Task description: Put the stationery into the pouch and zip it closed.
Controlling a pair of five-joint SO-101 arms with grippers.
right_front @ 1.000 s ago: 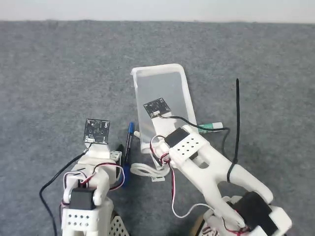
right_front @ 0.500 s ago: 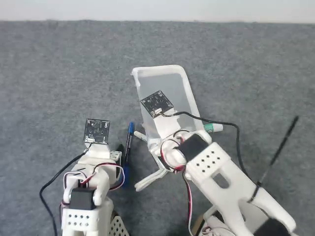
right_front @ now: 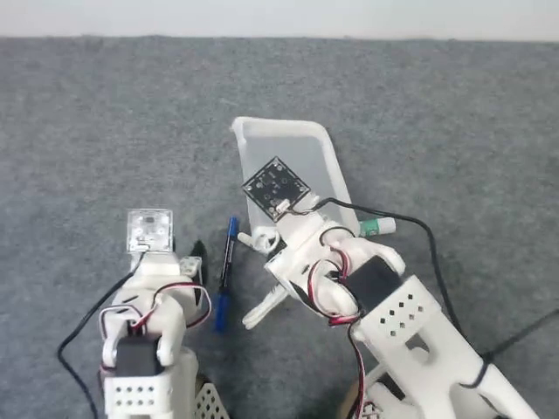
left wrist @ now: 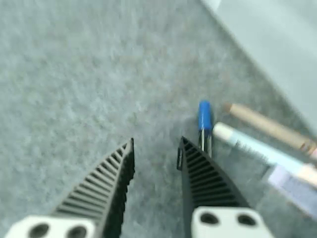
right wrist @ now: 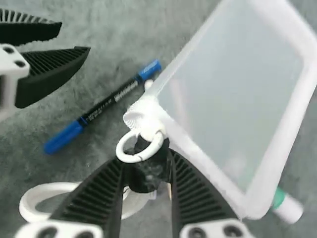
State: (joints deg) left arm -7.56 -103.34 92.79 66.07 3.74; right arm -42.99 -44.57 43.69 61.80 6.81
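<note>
The translucent white pouch (right_front: 293,157) lies mid-table with its near corner lifted. My right gripper (right_front: 264,242) is at its near corner, shut on the zipper pull (right wrist: 144,171) with its white ring (right wrist: 136,148). A blue pen (right_front: 225,271) lies on the mat left of that corner, between the two arms. My left gripper (right_front: 194,259) stands open just left of the pen; in the left wrist view (left wrist: 154,148) the pen's blue cap (left wrist: 204,115) is beside one fingertip. A wooden pencil (left wrist: 267,127) and a pale pen (left wrist: 257,150) lie by the pouch (left wrist: 277,39). A green-capped marker (right_front: 380,227) pokes out on the pouch's right side.
A grey felt mat (right_front: 105,131) covers the table. A white strap loop (right_front: 262,305) trails on the mat under my right arm. A black cable (right_front: 419,236) runs along my right arm.
My right arm has risen at the pouch's near corner, dragging the strap along. My left gripper has shifted a little left and forward beside the pen.
</note>
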